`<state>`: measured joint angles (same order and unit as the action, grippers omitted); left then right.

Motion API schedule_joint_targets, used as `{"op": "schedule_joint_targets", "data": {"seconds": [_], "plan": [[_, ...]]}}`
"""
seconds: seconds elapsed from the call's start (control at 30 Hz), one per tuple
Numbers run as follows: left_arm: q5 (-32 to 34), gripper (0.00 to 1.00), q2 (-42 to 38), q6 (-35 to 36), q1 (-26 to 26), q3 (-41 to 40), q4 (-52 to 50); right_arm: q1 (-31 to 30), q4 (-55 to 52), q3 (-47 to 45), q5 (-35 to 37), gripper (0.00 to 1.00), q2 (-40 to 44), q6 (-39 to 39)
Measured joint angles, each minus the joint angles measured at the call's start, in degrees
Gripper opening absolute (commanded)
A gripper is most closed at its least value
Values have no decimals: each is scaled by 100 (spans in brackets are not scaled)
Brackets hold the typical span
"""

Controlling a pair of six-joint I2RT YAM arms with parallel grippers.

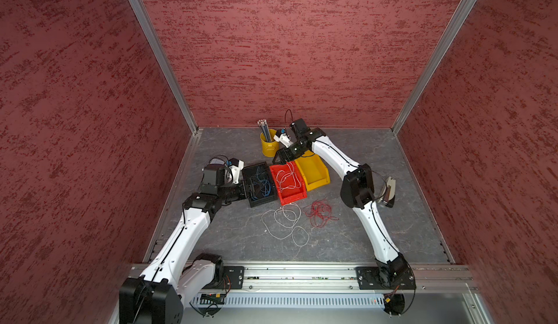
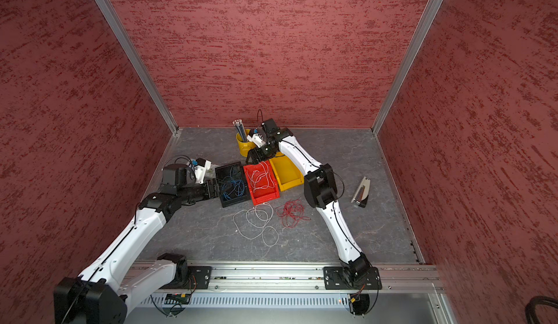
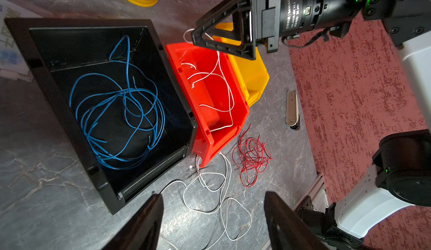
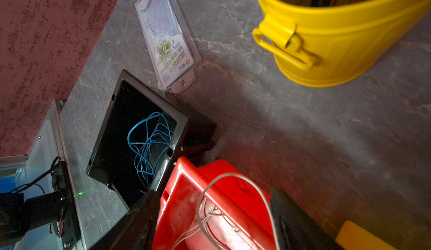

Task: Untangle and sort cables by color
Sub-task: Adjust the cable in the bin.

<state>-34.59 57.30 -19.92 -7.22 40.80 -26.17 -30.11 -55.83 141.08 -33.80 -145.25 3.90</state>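
**Sorting coloured cables into bins, two piles not yet off the table (image 1: 241,241)**

At the centre of a top view, three bins sit side by side. The black bin (image 1: 262,202) on the left holds the blue cables (image 1: 260,183). The red bin (image 1: 291,200) in the middle holds some white cables (image 1: 287,177). The yellow bin (image 1: 314,171) on the right looks empty. Just below the bins, more white cables (image 1: 285,216) lie in wide loose loops. The red cables (image 1: 320,213) sit beside them in a tight scribbled heap.

The left gripper (image 3: 213,197) sits just beside the black bin, jaws wide with nothing between them. The right gripper (image 4: 213,192) hangs over the red bin's far end, jaws apart. A white loop arches between them, seemingly unpinched.

I judge these strands light, limp and a little springy, and slick for hard fingers. The white loops want a pinch where one curve stands clear. The red heap is best taken at its dense middle, so it lifts as one clump.
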Motion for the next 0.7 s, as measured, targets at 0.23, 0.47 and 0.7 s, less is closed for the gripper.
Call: {"op": "schedule_joint_targets", "data": {"seconds": [0.23, 0.47, 0.7], "plan": [[-31, 73, -11, -39, 55, -63, 7, 0, 39, 0, 74, 63, 0, 70], [-74, 74, -66, -42, 107, -101, 13, 0, 101, -140, 87, 67, 35, 181], [-146, 74, -52, -87, 118, -179, 50, 0, 254, -774, 87, 67, 337, 214]]}}
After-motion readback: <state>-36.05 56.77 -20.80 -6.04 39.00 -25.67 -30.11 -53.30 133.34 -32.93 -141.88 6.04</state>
